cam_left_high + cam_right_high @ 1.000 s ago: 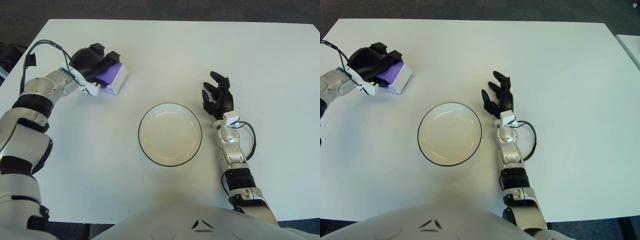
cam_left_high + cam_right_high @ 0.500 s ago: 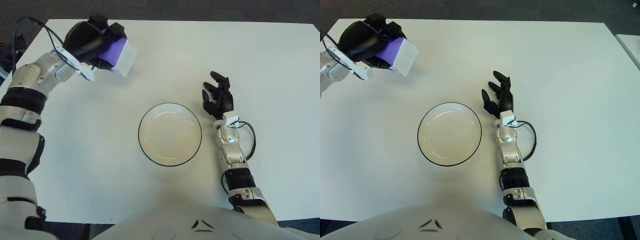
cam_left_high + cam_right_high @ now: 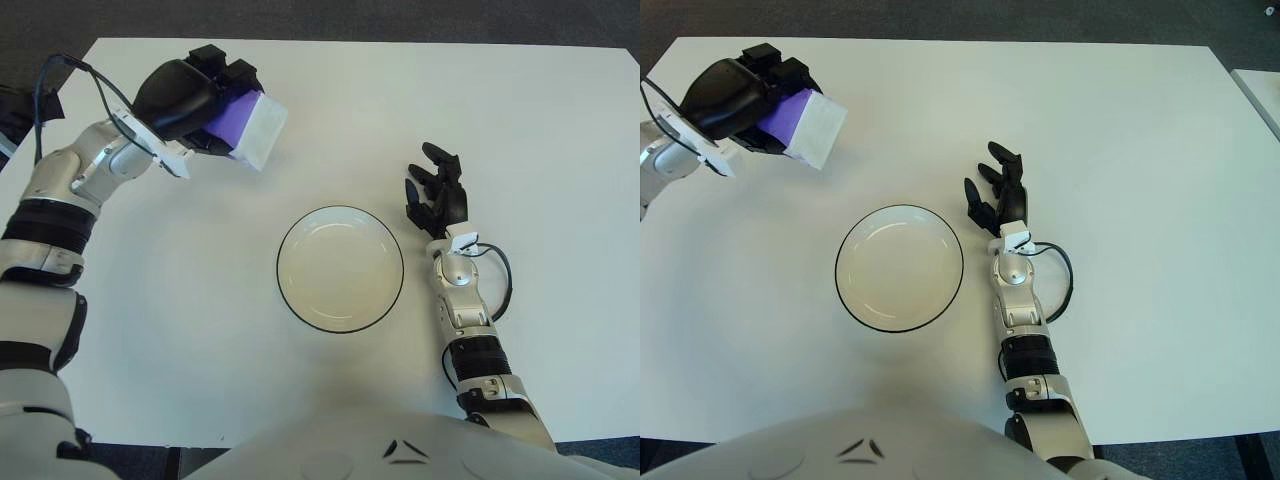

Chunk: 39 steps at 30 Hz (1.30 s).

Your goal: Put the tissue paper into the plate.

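Left robot hand (image 3: 190, 95): clamped on tissue pack (image 3: 250, 128), raised above surface (image 3: 520, 120), up-left of plate (image 3: 340, 268). Right robot hand (image 3: 435, 195): fingers apart, just right of plate.

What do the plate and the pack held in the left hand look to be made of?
The plate looks like glazed ceramic or melamine: smooth cream face, thin dark rim, faint sheen. The tissue pack in the left hand looks like soft purple plastic film over white paper tissue, going by its matte white end. The right hand shows just right of the plate.
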### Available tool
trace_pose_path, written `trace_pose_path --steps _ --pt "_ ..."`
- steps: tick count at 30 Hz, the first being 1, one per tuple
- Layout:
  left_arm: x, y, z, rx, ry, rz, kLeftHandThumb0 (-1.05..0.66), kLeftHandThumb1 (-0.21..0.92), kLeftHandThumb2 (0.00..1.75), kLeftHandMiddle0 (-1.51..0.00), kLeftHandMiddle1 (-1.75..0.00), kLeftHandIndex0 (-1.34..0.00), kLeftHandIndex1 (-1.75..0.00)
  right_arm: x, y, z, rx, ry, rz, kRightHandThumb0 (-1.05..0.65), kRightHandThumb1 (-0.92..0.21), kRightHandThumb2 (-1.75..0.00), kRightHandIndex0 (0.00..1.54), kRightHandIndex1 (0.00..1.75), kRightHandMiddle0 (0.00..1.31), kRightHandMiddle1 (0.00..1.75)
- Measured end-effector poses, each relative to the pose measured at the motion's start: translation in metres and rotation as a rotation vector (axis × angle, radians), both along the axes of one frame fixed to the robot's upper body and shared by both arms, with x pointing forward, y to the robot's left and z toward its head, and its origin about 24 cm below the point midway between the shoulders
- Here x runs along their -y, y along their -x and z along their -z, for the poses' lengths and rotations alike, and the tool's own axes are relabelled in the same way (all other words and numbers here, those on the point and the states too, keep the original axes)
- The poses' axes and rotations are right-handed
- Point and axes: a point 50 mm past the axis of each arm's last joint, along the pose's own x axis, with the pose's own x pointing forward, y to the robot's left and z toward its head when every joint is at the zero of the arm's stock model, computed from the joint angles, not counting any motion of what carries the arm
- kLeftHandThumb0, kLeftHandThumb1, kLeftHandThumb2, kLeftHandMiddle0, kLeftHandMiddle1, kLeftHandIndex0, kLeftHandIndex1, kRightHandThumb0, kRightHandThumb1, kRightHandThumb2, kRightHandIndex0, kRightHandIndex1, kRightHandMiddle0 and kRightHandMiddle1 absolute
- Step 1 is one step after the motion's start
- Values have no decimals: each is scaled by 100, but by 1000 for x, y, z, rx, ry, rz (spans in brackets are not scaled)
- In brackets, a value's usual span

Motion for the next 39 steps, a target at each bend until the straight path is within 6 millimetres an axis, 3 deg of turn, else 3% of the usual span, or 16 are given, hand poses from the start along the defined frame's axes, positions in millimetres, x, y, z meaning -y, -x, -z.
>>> trace_pose_path --steps 16,39 --pt "51 28 8 -11 142 354 -45 36 125 -112 -175 -57 -175 0 -1 0 -1 1 3 -48 -82 -59 29 60 0 80" --pt "87 38 11 -11 -25 477 -45 36 126 -110 -175 -57 -175 1 -5 0 -4 4 7 -47 -82 -62 28 60 0 78"
